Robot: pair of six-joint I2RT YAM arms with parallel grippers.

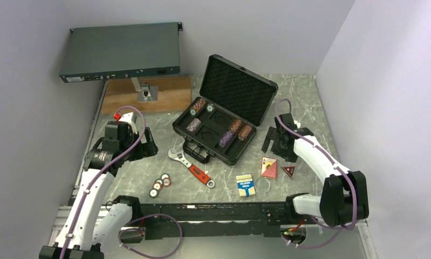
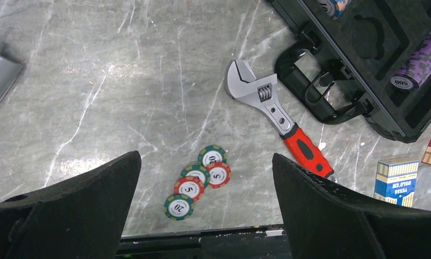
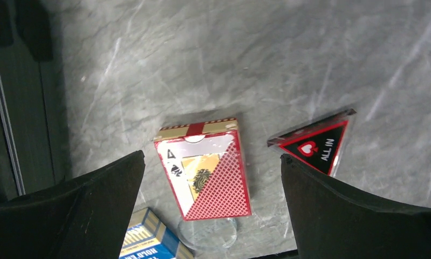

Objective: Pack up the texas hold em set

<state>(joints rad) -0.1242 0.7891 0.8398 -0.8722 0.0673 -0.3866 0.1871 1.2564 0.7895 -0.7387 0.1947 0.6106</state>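
The black foam-lined case (image 1: 235,91) lies open mid-table, with several chip stacks (image 1: 235,133) in its slots; its corner shows in the left wrist view (image 2: 383,113). Several loose striped chips (image 1: 160,185) lie flat near the front left (image 2: 189,187). My left gripper (image 1: 146,144) is open and empty above them (image 2: 205,159). The red deck (image 3: 207,172), the red triangle (image 3: 315,147) and the blue deck (image 3: 148,240) lie right of the case's front. My right gripper (image 3: 212,157) is open and empty above the red deck (image 1: 268,166).
A red-handled wrench (image 1: 191,168) lies between the loose chips and the case handle (image 2: 305,81). A clear disc (image 3: 210,232) lies by the red deck. A dark-grey rack box (image 1: 121,51) and a wooden board (image 1: 170,93) sit at the back left.
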